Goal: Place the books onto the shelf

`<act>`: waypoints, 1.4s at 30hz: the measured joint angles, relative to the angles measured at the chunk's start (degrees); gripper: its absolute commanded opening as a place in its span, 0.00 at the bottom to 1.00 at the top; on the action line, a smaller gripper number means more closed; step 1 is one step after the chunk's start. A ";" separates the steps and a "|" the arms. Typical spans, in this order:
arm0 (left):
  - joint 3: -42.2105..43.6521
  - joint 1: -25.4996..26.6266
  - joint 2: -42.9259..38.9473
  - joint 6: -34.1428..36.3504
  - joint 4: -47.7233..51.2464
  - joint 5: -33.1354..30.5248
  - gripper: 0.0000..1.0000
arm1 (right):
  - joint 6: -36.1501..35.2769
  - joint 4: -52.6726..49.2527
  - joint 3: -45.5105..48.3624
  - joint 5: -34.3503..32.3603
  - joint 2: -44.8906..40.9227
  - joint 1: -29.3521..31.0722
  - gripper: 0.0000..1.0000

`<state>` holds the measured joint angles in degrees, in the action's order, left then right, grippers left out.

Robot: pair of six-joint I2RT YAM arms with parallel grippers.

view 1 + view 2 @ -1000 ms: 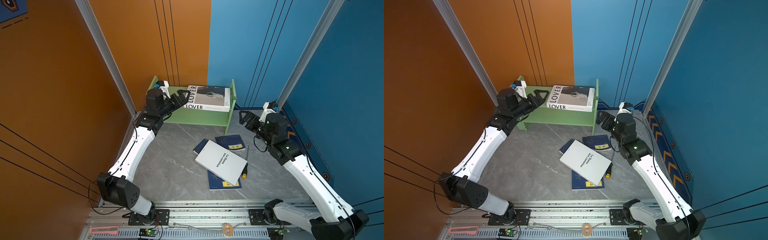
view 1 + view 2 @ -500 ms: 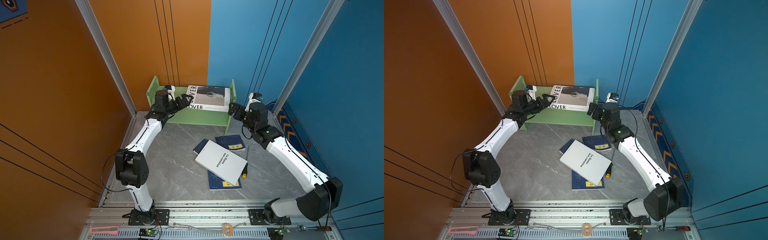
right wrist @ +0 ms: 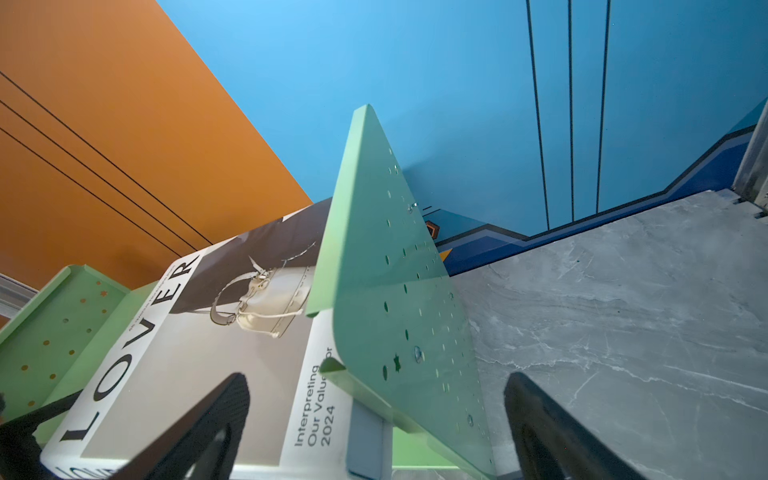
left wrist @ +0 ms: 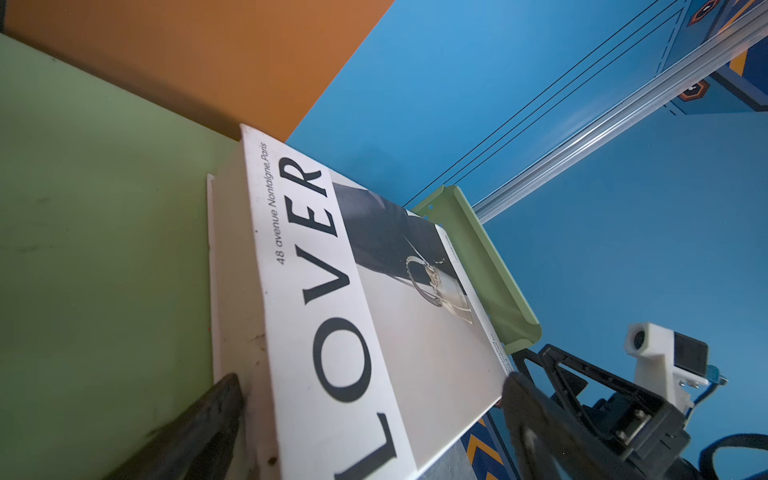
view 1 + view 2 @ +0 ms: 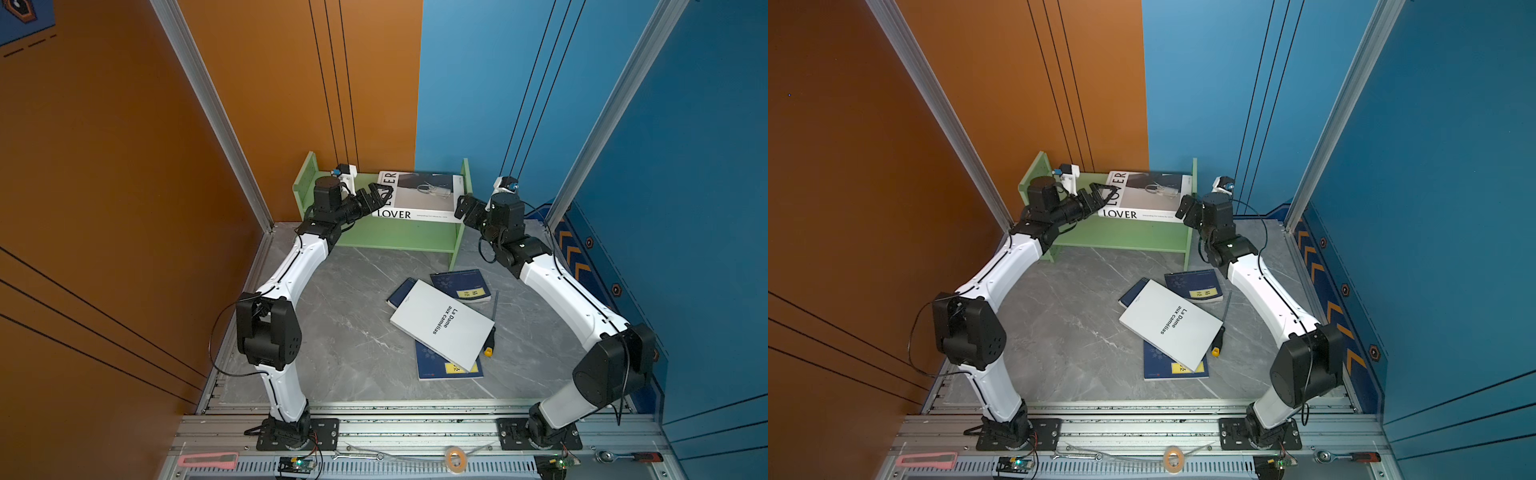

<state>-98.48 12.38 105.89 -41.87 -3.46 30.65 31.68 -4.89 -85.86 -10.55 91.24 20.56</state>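
Book "LOVER" (image 5: 419, 199) flat on shelf (image 5: 390, 239) | book "La Dame aux camelias" (image 5: 442, 322)

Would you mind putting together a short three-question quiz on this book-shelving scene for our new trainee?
1. True or false: the LOVER book lies flat on the green shelf.
2. What lies on top of the blue books? A) the white book "La Dame aux camélias" B) a red mug C) a cardboard box
3. Fill in: the left gripper and the right gripper both have their jaws ____.

Key: 1 true; 2 A; 3 open.
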 measured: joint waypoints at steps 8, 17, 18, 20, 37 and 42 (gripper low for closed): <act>0.00 0.44 0.00 -0.48 -0.22 -1.22 0.98 | 0.07 1.97 0.61 2.73 -0.04 -1.55 0.96; 0.35 0.44 0.00 -2.62 -1.09 -1.70 0.98 | -3.89 2.54 6.54 6.95 -2.71 -2.16 0.96; 0.61 0.42 0.00 -2.91 -1.68 -1.70 0.98 | -4.92 2.51 7.74 7.87 -3.69 -2.54 0.95; 1.09 0.31 0.00 -3.67 -2.73 -1.64 0.98 | -6.71 2.38 9.25 9.79 -5.38 -3.32 0.95; 1.97 -0.37 0.00 -7.80 -6.27 -0.09 0.98 | -17.94 0.79 9.53 16.37 -4.98 -3.45 0.75; 1.97 -0.48 0.35 -9.20 -7.19 0.11 0.98 | -18.82 1.01 9.51 15.72 -3.26 -3.26 0.71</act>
<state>-96.51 11.90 106.24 -51.07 -10.66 30.76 12.86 -3.88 -76.36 5.17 87.99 17.30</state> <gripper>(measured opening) 0.985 0.724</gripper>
